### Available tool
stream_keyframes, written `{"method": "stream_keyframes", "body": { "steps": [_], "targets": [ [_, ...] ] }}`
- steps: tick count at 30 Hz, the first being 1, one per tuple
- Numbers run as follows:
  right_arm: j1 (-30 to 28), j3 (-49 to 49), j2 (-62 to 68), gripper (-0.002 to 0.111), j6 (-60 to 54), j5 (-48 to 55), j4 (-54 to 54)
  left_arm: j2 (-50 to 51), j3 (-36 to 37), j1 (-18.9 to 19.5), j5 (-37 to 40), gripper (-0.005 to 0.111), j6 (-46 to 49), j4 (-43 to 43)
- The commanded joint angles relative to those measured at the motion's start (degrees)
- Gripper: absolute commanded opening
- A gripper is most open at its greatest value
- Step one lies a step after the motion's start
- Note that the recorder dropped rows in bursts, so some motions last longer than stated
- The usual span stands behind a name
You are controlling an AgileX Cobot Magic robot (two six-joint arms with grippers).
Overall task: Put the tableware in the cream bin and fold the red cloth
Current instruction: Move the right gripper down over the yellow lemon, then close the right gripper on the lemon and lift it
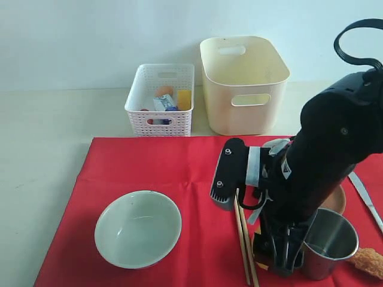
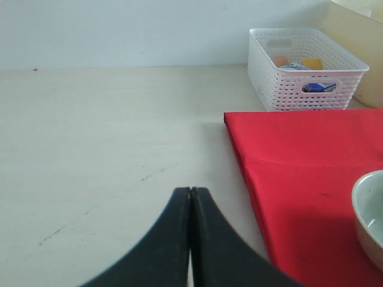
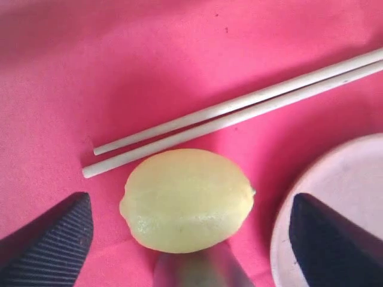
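One by one checked tools: found right tool (image 3: 191,236) released, spread either side of lemon (image 3: 187,200) on red cloth (image 1: 149,164) at 5 o'clock; found left tool (image 2: 191,195) clenched over desk (image 2: 108,131). Judged tableware step barely begun. Needed next: close on lemon and clear it away, then carry tableware to cream bin (image 1: 227,119) at 1 o'clock.

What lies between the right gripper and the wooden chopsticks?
A yellow lemon on the red cloth, between the open jaws, beside the chopsticks; the right wrist view shows it.
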Motion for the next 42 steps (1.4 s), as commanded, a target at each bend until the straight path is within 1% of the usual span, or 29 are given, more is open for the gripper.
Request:
{"method": "stream_keyframes", "body": {
  "steps": [1,5,7,10,13,15,18,19,24,25,31,37,42],
  "targets": [
    [0.21,0.07,1.35,0.084,-0.70,-0.32,-0.16,-0.24,0.17,0.24,-0.32,0.000,-0.30,-0.35],
    [0.21,0.07,4.16,0.084,-0.70,-0.31,-0.33,-0.24,0.17,0.24,-0.32,0.000,-0.30,-0.35],
    [0.21,0.07,5.81,0.084,-0.09,-0.55,-2.11,-0.24,0.17,0.24,-0.32,0.000,-0.30,-0.35],
    [0.21,0.07,7.93,0.084,5.11,-0.82,-7.03,-0.24,0.17,0.24,-0.32,0.000,-0.30,-0.35],
    [0.21,0.07,9.57,0.083,8.95,-1.23,-9.72,-0.24,0.17,0.24,-0.32,0.000,-0.30,-0.35],
    [0.21,0.07,10.09,0.079,8.95,-2.35,-9.83,-0.24,0.17,0.24,-0.32,0.000,-0.30,-0.35],
    [0.21,0.07,10.18,0.059,8.95,-5.53,-8.24,-0.24,0.17,0.24,-0.32,0.000,-0.30,-0.35],
    [0.21,0.07,10.18,0.047,8.95,-6.50,-7.13,-0.24,0.17,0.24,-0.32,0.000,-0.30,-0.35],
    [0.21,0.07,10.05,0.002,8.95,-7.03,-6.36,-0.24,0.17,0.24,-0.32,0.000,-0.30,-0.35],
    [0.21,0.07,9.70,0.000,8.95,-6.92,-6.36,-0.24,0.17,0.24,-0.32,0.000,-0.30,-0.35],
    [0.21,-1.95,5.16,0.000,9.38,-5.25,-6.95,-0.24,0.17,0.24,-0.32,0.000,-0.30,-0.35],
    [0.21,-4.63,-1.45,0.000,15.49,-4.29,-6.67,-0.24,0.17,0.24,-0.32,0.000,-0.30,-0.35],
    [0.21,-4.63,-6.95,0.000,16.28,-6.95,-2.22,-0.24,0.17,0.24,-0.32,0.000,-0.30,-0.35]
  ]
}}
